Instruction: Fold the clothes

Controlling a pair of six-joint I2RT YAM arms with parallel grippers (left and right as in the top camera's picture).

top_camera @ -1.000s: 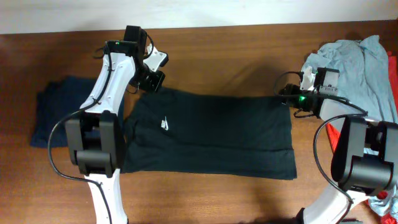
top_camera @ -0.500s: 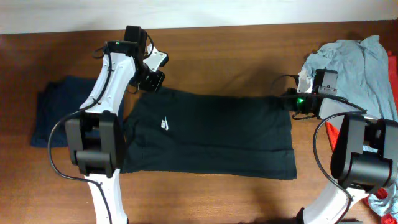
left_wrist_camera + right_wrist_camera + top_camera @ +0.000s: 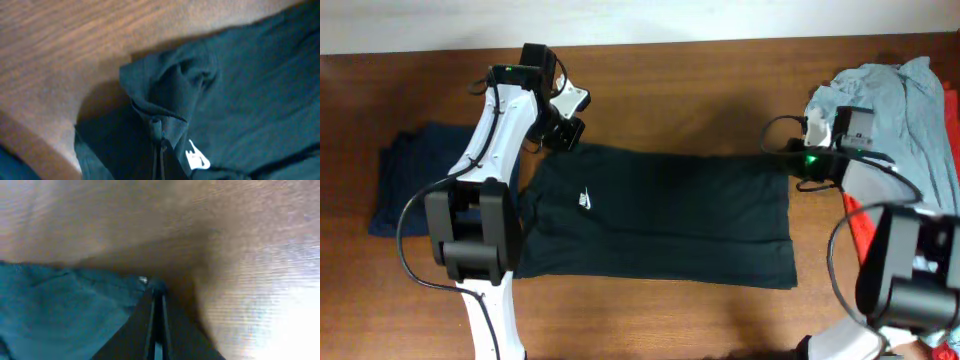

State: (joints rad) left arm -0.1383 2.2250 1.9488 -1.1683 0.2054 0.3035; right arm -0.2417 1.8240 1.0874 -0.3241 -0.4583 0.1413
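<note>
Wood table (image 3: 700, 90), brown grain; black T-shirt (image 3: 670, 215) flat; navy garment (image 3: 405, 185) left edge.

Marking: one small white logo (image 3: 586, 200) on the chest of the black T-shirt (image 3: 670, 215) (larger in the left wrist view (image 3: 197, 160)). Shape is visible, but any lettering is too blurred to read.

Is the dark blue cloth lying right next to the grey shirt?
No, the dark blue cloth lies at one end of the table and the grey shirt at the other, with the black T-shirt between them.
</note>
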